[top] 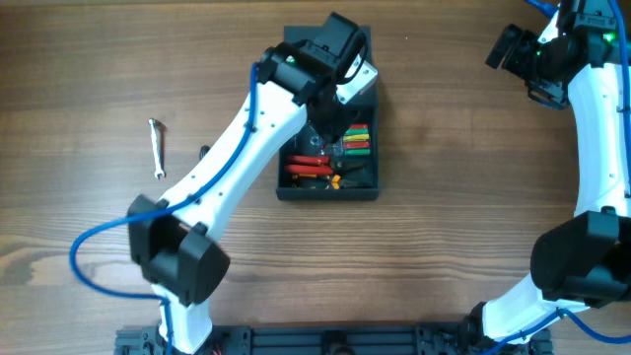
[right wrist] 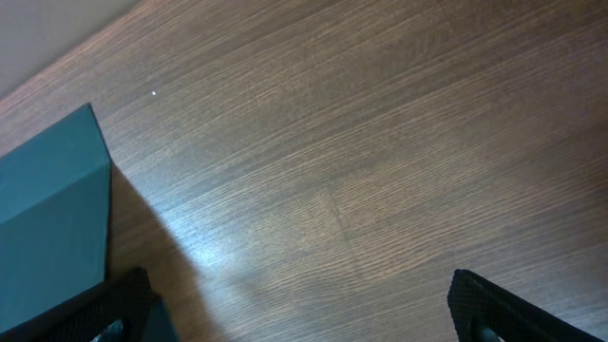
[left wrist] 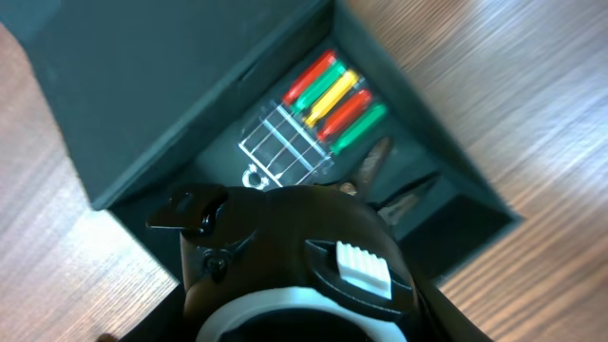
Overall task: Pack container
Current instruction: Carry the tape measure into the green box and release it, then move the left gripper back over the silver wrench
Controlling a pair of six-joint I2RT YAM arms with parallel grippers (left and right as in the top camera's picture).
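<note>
Container [top: 325, 194] holds five colour-handled drivers [left wrist: 332, 100]; one wrench [top: 156, 148] outside.

container [top: 327, 193] on table [top: 444, 207], mid-width, toward far edge | screwdrivers [top: 356, 140] inside, right part | pliers [top: 311, 165] inside, left of them | wrench [top: 156, 148] on table toward left edge, well apart from container | left claw [top: 331, 120] over container | right claw [top: 513, 49] above far right corner
</note>
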